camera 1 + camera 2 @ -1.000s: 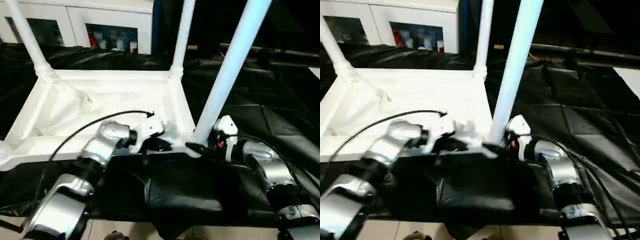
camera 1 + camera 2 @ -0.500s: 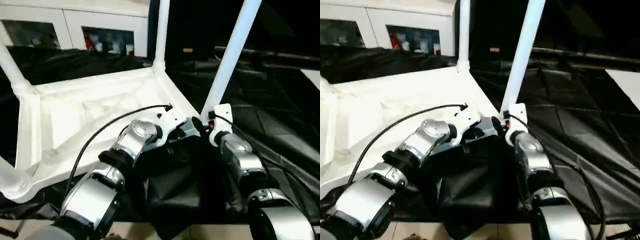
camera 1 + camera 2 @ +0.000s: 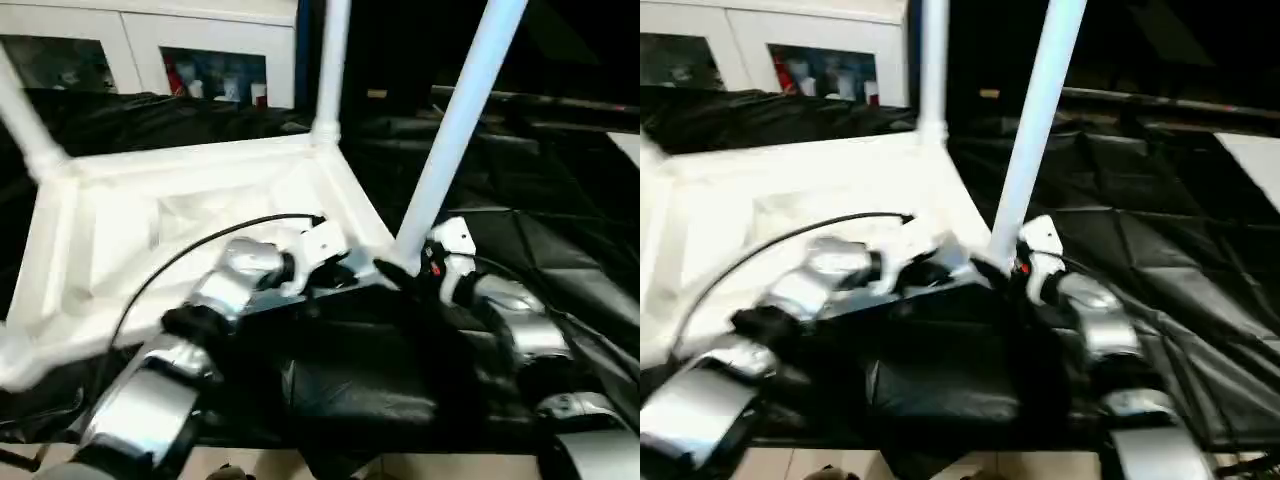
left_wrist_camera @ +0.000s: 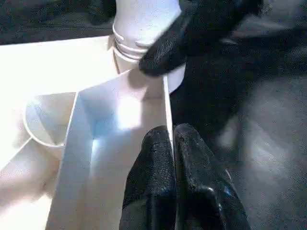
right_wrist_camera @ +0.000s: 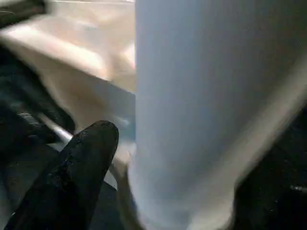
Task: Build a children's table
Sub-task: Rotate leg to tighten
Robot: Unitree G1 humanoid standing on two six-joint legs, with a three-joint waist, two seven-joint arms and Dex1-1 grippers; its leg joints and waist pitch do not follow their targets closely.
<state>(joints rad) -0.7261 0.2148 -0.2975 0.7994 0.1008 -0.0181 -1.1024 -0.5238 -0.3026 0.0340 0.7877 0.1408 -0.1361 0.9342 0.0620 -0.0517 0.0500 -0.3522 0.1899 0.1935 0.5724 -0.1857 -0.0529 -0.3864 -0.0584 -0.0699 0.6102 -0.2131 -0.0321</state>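
Observation:
The children's table lies upside down: its white tabletop (image 3: 200, 215) shows its ribbed underside, and white legs stand up from the corner sockets. My left gripper (image 3: 343, 276) sits at the near right edge, its fingers (image 4: 160, 158) shut on the thin rim wall. My right gripper (image 3: 397, 272) is at the base of the near right leg (image 3: 455, 130). One right finger (image 5: 91, 153) stands beside that leg (image 5: 192, 96) with a small gap, the other hidden behind it. The far right leg (image 3: 333, 60) and the far left leg (image 3: 25, 120) stand upright.
Black cloth (image 3: 560, 230) covers the work surface around and in front of the tabletop. A white cabinet (image 3: 150, 40) with glass fronts runs along the back. A black cable (image 3: 190, 255) loops from my left wrist over the tabletop.
The tabletop has turned with its legs, while the background stayed nearly in place. Both grippers stay at the tabletop's near right corner, left on the rim, right at the leg's base.

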